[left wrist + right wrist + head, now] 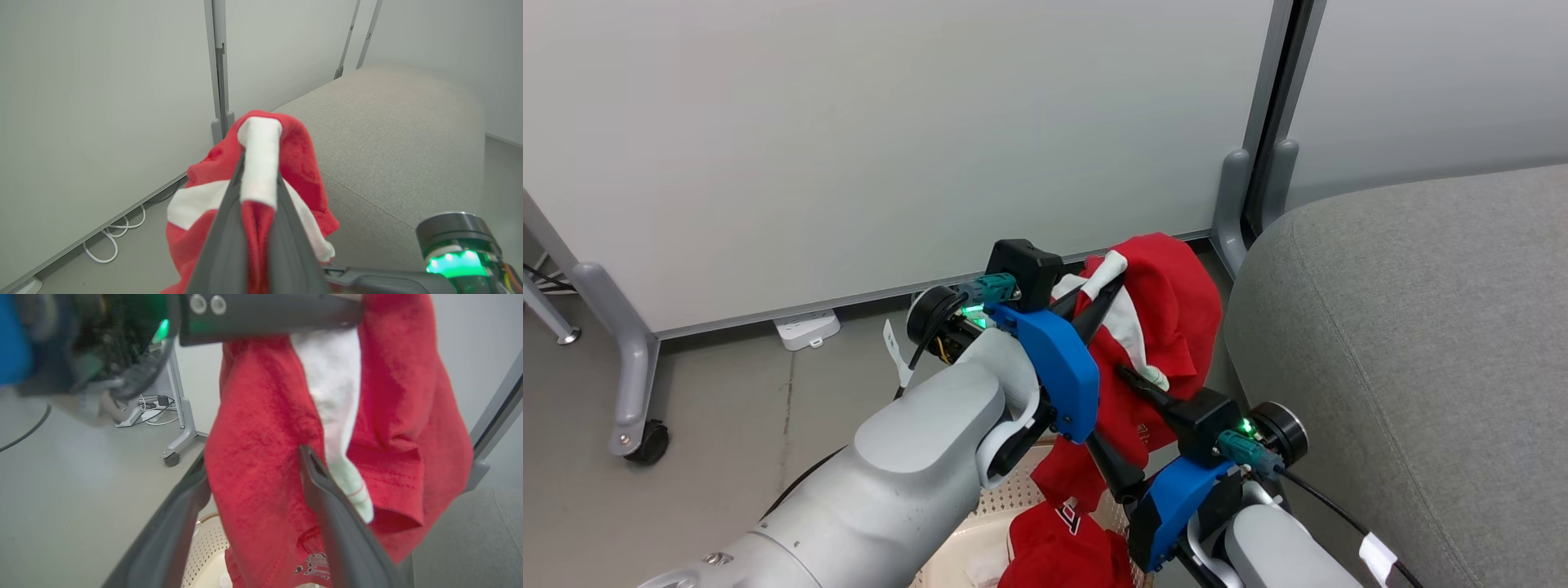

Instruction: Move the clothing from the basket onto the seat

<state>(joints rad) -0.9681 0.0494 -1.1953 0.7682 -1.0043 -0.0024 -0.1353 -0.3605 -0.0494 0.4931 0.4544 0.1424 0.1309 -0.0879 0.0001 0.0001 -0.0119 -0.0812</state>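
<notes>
Beside the seat [1405, 327], left gripper [1104, 287] clamps the clothing [1176, 318].

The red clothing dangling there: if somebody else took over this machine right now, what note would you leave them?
Left end effector: shut on the white trim of the lifted garment, holding it above the basket, beside the seat.
Right end effector: open, fingers spread either side of the hanging cloth, not clamped.
Second garment: lying in the basket.
Done: one garment raised out.
Left: carry it onto the seat, release, then fetch the other.
</notes>
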